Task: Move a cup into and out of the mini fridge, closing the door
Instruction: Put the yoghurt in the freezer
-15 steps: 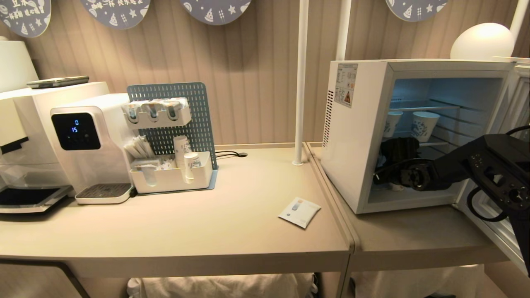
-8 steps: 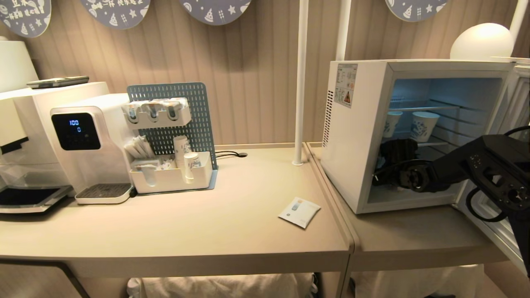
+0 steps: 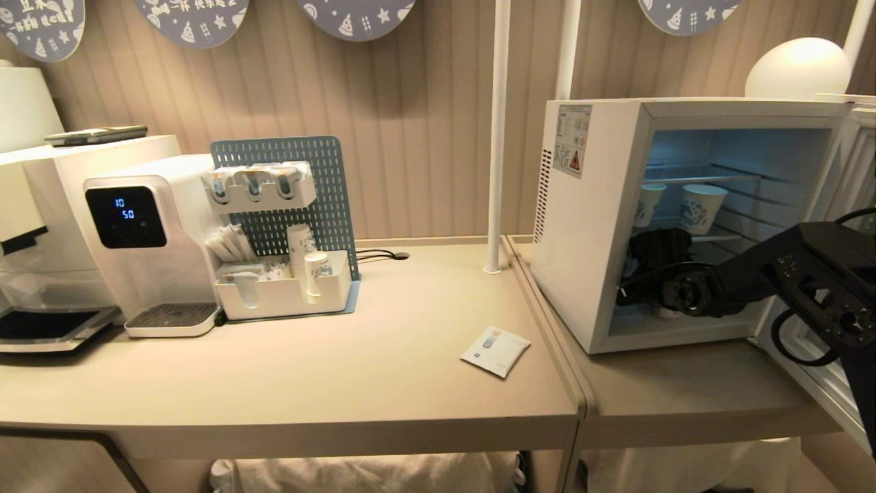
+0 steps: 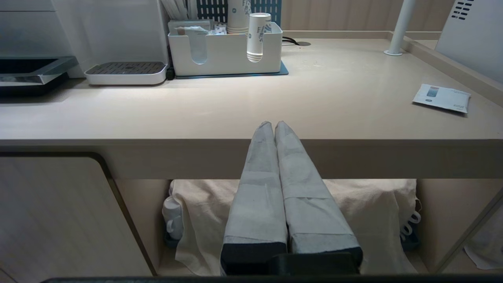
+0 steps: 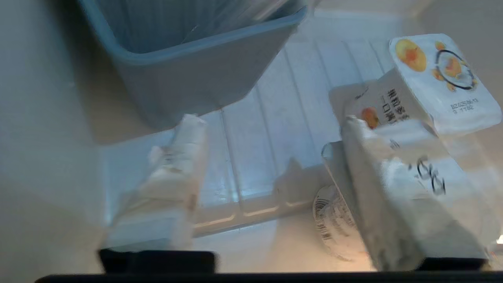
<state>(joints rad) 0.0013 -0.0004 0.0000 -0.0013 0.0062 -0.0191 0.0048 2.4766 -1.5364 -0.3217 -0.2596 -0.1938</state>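
Observation:
The white mini fridge (image 3: 588, 226) stands on the right table with its door (image 3: 859, 164) swung open to the right. Two blue-patterned paper cups (image 3: 702, 207) sit on the shelf below its upper one. My right arm (image 3: 753, 274) reaches into the lower compartment. There my right gripper (image 5: 271, 122) is open, with the ribbed fridge floor between its fingers. A white yogurt cup (image 5: 338, 220) with a barcode lies just inside one finger (image 5: 377, 188). A second cup (image 5: 440, 74) with a fruit-printed lid stands beyond it. My left gripper (image 4: 274, 125) hangs shut below the table's front edge.
A grey-blue plastic tub (image 5: 188, 59) sits in the fridge beside the open gripper. On the left table (image 3: 383, 370) are a white water dispenser (image 3: 144, 233), a cup and sachet organiser (image 3: 284, 274) and a flat white packet (image 3: 495, 350). A white pole (image 3: 496, 137) rises between the tables.
My right arm stays reached into the fridge with almost no shift. The digits on the dispenser's screen have changed.

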